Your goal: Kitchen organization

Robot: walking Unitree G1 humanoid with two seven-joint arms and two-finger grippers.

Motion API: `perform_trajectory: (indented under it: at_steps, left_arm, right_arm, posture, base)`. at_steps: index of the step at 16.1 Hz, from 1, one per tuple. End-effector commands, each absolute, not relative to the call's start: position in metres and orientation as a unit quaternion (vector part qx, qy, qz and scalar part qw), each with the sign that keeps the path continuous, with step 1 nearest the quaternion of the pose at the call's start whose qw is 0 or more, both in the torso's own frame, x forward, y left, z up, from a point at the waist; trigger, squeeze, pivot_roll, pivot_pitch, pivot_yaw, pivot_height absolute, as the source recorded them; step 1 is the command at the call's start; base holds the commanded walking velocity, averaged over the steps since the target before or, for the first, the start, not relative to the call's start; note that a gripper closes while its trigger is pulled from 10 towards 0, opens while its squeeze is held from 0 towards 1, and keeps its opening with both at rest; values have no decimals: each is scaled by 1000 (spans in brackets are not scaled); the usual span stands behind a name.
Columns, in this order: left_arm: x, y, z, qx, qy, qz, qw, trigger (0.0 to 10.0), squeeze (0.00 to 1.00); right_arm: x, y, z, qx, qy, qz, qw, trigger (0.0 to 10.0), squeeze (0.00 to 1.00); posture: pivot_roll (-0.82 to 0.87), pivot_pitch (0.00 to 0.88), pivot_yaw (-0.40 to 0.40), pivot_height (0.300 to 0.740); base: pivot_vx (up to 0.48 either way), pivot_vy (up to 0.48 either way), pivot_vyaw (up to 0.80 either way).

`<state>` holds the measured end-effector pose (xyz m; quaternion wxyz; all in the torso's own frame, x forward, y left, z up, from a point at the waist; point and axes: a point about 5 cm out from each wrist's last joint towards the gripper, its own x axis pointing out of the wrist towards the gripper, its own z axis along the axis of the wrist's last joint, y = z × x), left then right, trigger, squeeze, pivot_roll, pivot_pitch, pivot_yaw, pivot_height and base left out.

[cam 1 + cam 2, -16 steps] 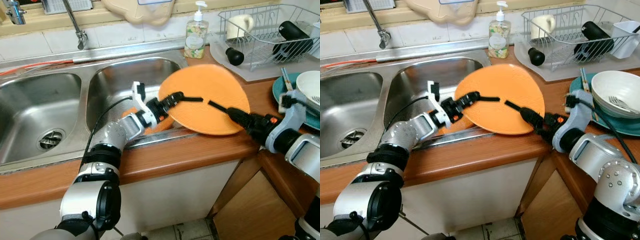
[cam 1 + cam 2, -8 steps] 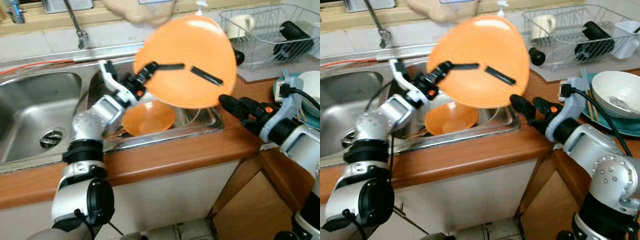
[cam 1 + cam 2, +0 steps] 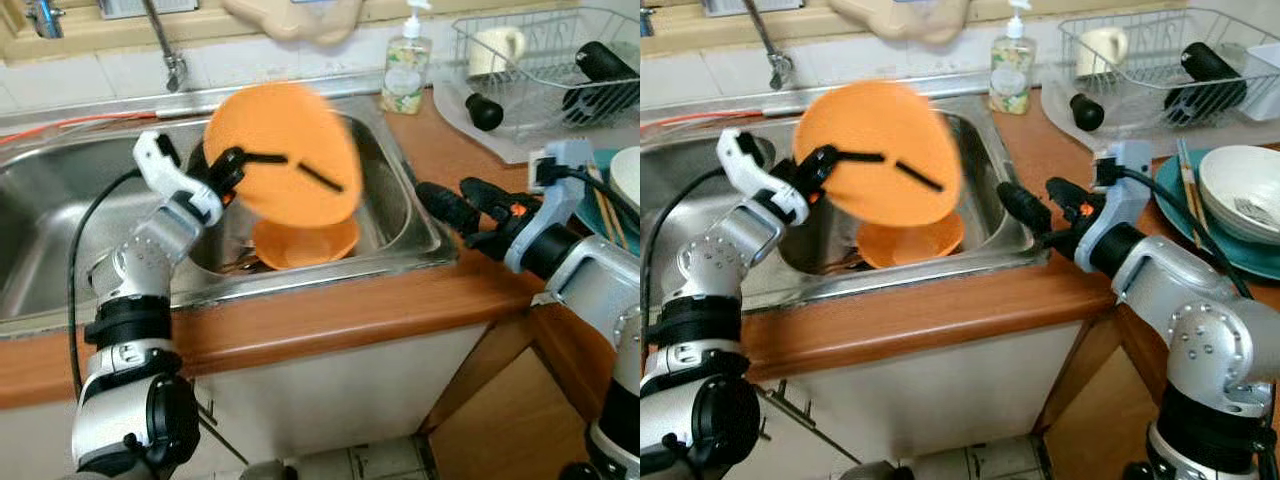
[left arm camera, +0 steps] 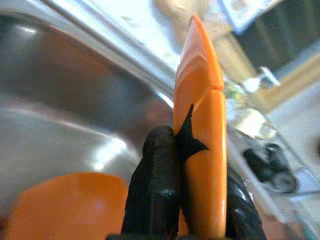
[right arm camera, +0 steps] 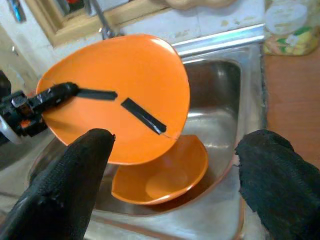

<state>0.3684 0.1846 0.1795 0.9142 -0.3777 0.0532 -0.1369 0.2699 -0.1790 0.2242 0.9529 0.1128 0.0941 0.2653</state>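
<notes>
The orange plate was held tilted over the right-hand sink basin, above an orange bowl, so the step in hand was judged to be setting it down there, which would call for a slow lowering. Its rim was pinched between the pressed-together fingers of the left gripper, while the right gripper was held spread and empty over the counter edge, apart from the plate.

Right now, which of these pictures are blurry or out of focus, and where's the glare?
Left eye view: the round orange plate held by the left gripper is smeared at its edge by motion. Left wrist view: the stainless steel sink and background are soft, with a bright glare patch on the metal. Right wrist view: the right gripper's black fingers are near and blurred; the orange bowl beyond is sharper.
</notes>
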Motion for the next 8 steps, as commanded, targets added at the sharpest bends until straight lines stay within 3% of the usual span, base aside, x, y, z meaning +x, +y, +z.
perform_trajectory:
  at_steps: [1,8]
  left_arm:
    - [373,186,182,-363,54,-114,923,0,0]
    - [389,169,150,-345,136,-50,927,0,0]
  right_arm:
    - [267,-170,225,81,95,286,950,10000,0]
    - [262,-157,212,1,125,317,940,10000,0]
  posture:
    - [-162,0,72,740]
    - [-188,0,80,740]
  base:
    - [0,0,0]
    - [0,0,0]
